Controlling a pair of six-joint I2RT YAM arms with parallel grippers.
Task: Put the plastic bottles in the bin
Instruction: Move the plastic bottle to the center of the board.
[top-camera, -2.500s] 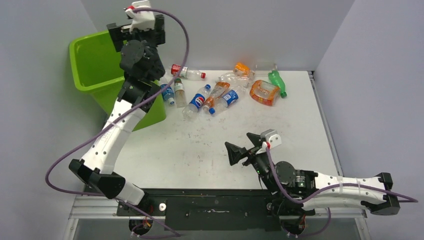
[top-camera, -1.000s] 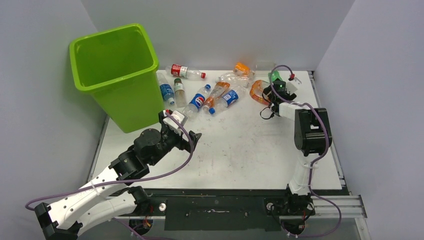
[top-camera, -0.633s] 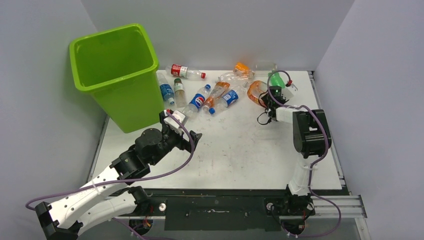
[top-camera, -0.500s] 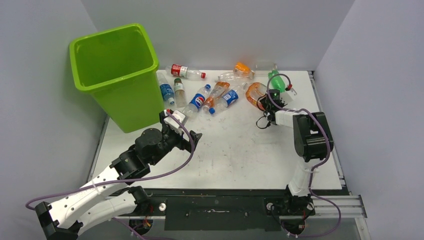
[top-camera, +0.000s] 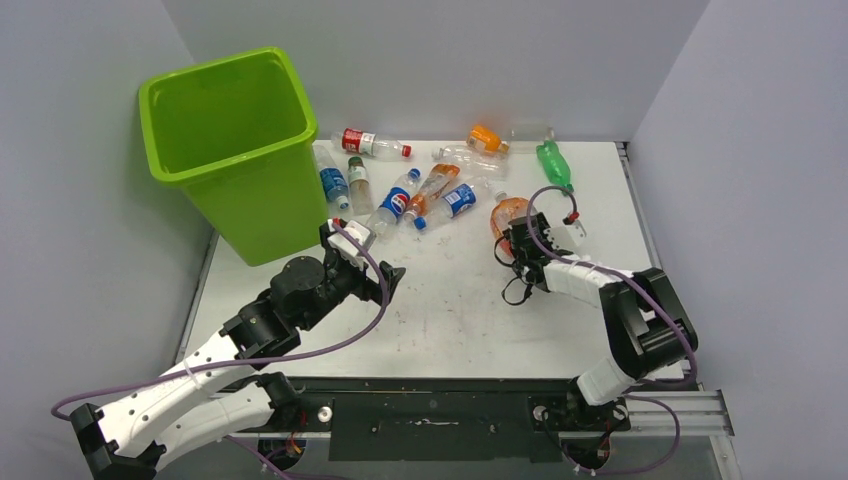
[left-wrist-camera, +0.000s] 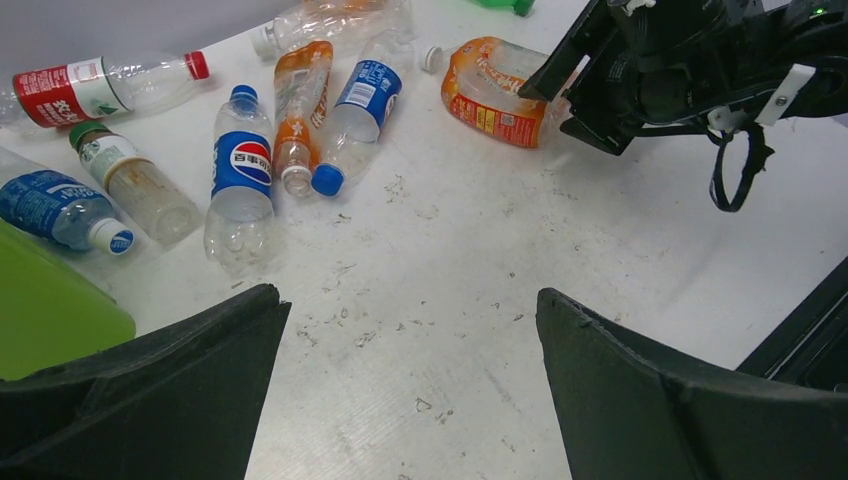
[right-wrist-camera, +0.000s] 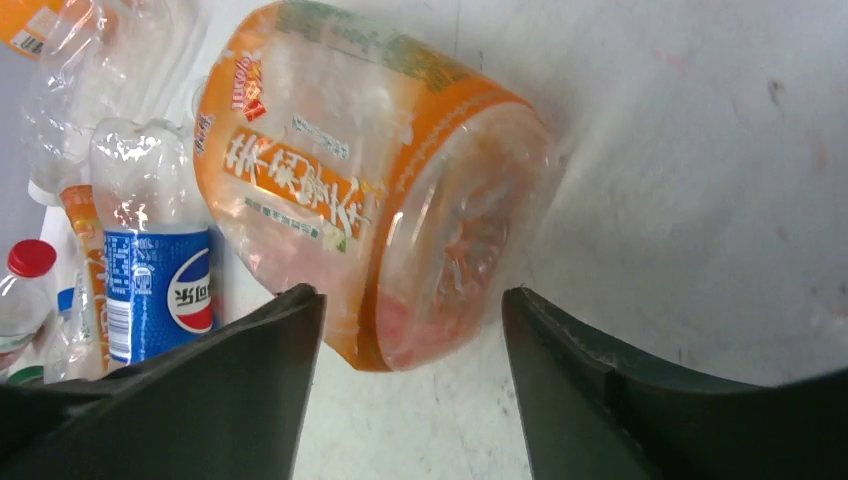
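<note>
A crushed orange plastic bottle (top-camera: 507, 213) (right-wrist-camera: 370, 200) lies on the table right of centre. Its near end sits between the fingertips of my right gripper (top-camera: 508, 234) (right-wrist-camera: 410, 300), whose jaws stand part open; the left finger is against the bottle and a gap shows at the right finger. My left gripper (top-camera: 390, 283) (left-wrist-camera: 410, 300) hovers wide open over bare table, holding nothing. Several more bottles lie at the back: a Pepsi one (top-camera: 397, 200) (left-wrist-camera: 241, 170), a red-labelled one (top-camera: 370, 143) and a green one (top-camera: 553, 163). The lime-green bin (top-camera: 160, 95) stands upright at the far left.
Two small bottles (top-camera: 342, 185) lie against the bin's right side. Grey walls close the back and both sides. The right arm's cable loops (top-camera: 552, 200) above the table near the orange bottle. Bare table (top-camera: 450, 300) stretches between the two grippers.
The right gripper has drawn back toward the near side, and the orange bottle has come with it, away from the green bottle. The left arm has moved down from above the bin to over the table.
</note>
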